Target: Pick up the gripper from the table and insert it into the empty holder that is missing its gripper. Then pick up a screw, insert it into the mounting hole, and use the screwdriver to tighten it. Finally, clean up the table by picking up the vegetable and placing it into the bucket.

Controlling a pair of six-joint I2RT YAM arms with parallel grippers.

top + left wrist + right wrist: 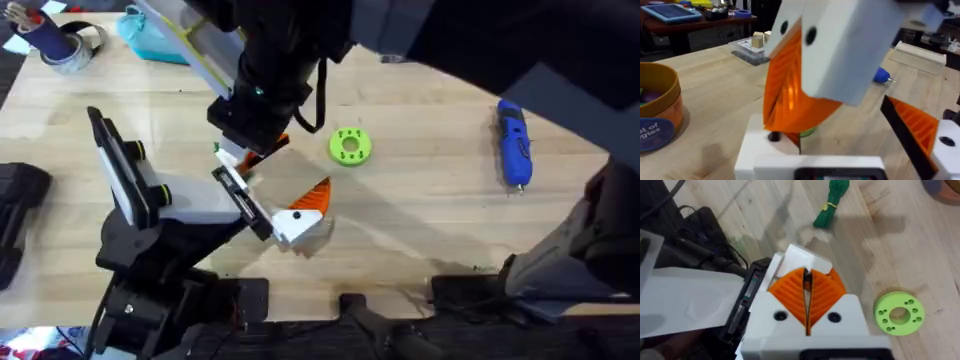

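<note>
My right gripper (pixel 255 150) reaches across from the upper right and is shut on the gripper (pixel 800 257), a small white block with an orange wedge. It holds that piece (pixel 760 145) against the end of the holder (pixel 190 205), a black-jointed stand with a white arm at the lower left. The holder's end is my left gripper (pixel 275 200), and its one fitted orange finger (pixel 915 125) stands far to the side, so it is open. The blue screwdriver (pixel 513 145) lies at the right. A green vegetable (pixel 832 202) lies beyond the holder. The bucket (pixel 660 110) is a tan tub. Screws are too small to see.
A lime-green disc (pixel 349 146) with a hole lies just right of the right gripper. A teal box (pixel 150 35) and a tape roll (pixel 75 50) sit at the back left. Bare wood lies between the disc and the screwdriver.
</note>
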